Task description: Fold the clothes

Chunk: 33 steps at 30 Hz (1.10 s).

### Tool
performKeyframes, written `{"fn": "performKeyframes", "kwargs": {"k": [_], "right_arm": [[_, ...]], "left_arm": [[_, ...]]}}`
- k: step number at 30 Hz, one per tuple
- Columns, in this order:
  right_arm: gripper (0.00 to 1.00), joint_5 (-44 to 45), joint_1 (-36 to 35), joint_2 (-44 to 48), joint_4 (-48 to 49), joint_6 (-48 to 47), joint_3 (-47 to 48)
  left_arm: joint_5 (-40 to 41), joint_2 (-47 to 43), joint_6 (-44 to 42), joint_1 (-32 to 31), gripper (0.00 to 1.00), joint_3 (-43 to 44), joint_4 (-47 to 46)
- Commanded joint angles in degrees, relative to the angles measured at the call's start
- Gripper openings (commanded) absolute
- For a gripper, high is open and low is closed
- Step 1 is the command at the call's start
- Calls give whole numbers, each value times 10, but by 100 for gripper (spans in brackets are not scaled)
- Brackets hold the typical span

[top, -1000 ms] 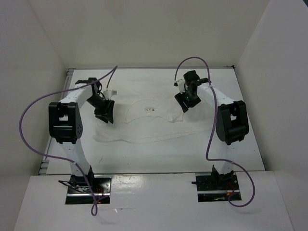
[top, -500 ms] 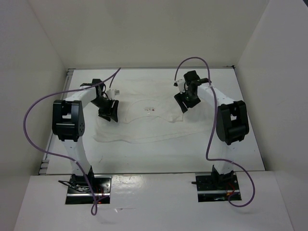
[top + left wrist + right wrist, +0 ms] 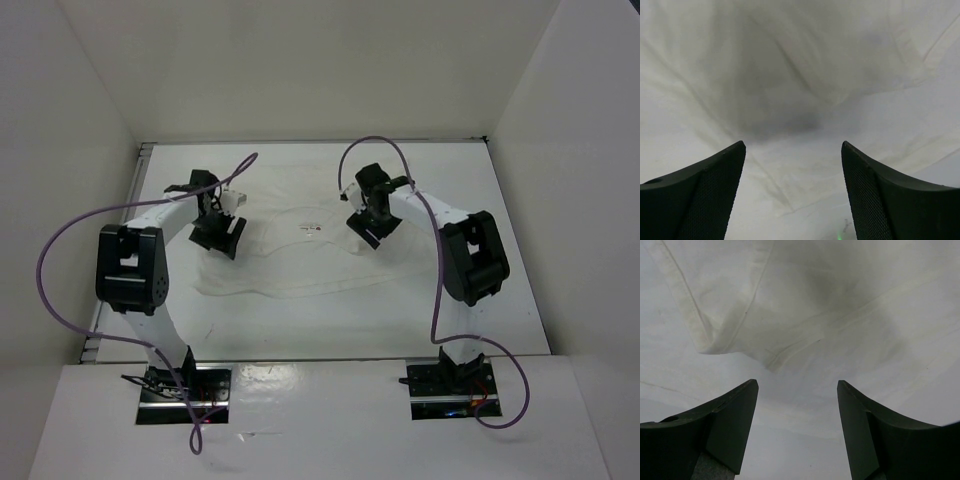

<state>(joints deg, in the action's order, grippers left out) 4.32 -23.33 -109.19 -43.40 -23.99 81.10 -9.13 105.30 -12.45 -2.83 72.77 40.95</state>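
Left side: left gripper (image 3: 793, 144) is poised over the left end of the clothes (image 3: 300, 268). Its jaws are wide, with nothing between them. The wrist view shows only wrinkled white cloth below and ahead; I cannot tell whether the tips touch it.

Middle: the garment lies spread flat on the table (image 3: 520, 300). Its long axis runs left to right, and its long near edge faces the arm bases. The tiny dark neck label (image 3: 312, 227) sits far of centre, roughly midway between the two grippers.

Right side: right gripper (image 3: 797, 382) is over the right far part of the cloth, also spread wide and empty. A hemmed flap (image 3: 705, 335) lies just beyond its left finger, folded over the layer under it.

Judgement: each arm already has cloth directly under its jaws, so neither is clearly the nearer. The two grippers stand along the long axis from one another, on a line a little far of the label. A paired pinch here would likely carry the far portion toward the near edge.
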Motion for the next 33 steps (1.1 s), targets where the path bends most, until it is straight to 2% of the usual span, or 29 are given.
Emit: {"fn": "performKeyframes", "kwargs": {"k": [1, 8, 21, 33], "right_arm": [[73, 46, -24, 35, 30, -29, -8], [74, 88, -74, 49, 78, -83, -51], [74, 88, -80, 26, 140, -144, -76], [74, 16, -90, 20, 89, -155, -41]], "left_arm": [[83, -69, -51, 1, 85, -31, -46], [69, -116, -36, 21, 87, -62, -61], [69, -151, -14, 21, 88, -95, -56], [75, -156, -8, 21, 88, -105, -45]]}}
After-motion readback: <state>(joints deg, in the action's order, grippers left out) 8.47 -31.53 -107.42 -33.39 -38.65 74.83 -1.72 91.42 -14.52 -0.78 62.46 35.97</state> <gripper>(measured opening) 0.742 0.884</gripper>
